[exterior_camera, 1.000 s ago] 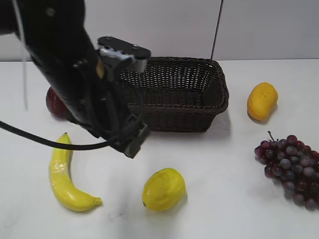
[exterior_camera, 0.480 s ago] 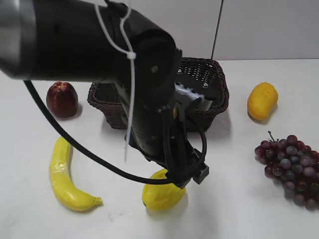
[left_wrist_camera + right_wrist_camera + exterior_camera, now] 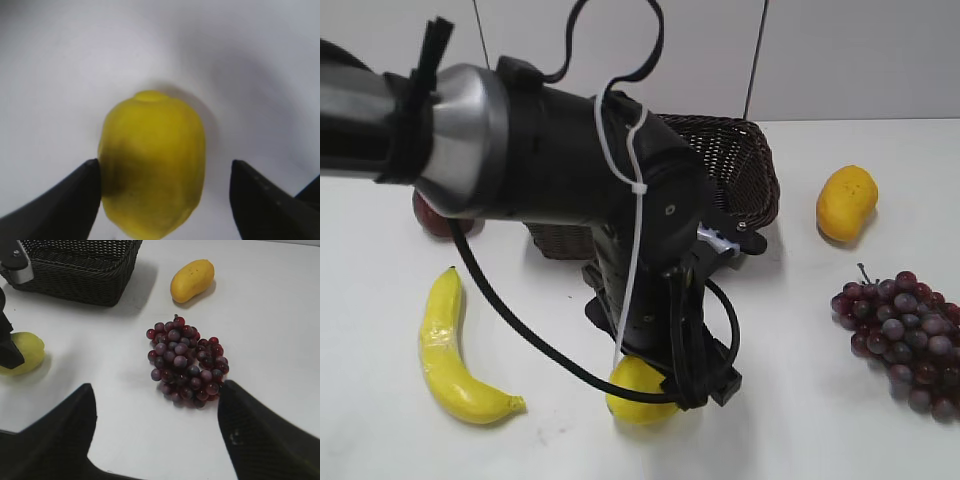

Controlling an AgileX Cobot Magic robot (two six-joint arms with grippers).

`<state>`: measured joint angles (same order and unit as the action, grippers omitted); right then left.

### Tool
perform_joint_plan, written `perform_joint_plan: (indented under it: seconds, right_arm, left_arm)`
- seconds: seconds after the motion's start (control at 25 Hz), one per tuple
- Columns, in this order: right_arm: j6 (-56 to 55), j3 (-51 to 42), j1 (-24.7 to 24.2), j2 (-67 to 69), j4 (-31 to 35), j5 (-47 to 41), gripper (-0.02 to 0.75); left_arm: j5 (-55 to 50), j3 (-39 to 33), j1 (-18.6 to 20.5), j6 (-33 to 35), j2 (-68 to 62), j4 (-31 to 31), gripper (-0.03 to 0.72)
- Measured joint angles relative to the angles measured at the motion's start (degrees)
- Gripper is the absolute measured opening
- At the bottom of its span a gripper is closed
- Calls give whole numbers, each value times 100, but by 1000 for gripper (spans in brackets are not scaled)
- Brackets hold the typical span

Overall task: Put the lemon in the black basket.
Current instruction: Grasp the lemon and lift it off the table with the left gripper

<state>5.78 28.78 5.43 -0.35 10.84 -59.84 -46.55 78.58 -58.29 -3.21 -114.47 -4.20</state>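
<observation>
The lemon lies on the white table at the front middle, mostly covered by my left arm in the exterior view. In the left wrist view the lemon sits between the open jaws of my left gripper; the left finger is at its skin, the right finger stands apart. The lemon also shows in the right wrist view. The black basket stands behind, partly hidden by the arm, and also shows in the right wrist view. My right gripper is open and empty above the table.
A banana lies at the front left. A dark red fruit peeks out behind the arm. A mango-like fruit and a bunch of purple grapes lie on the right, also in the right wrist view.
My left arm has swung from beside the basket forward and down over the lemon. Its open jaws now straddle the lemon. The lemon has not moved.
</observation>
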Motion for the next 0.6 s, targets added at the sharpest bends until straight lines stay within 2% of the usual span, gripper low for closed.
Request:
perform_joint_plan:
  seconds: [0.6]
  right_arm:
    - [0,0,0,0,0,0,571]
  left_arm:
    - [93,11,0,0,-498,-82,584]
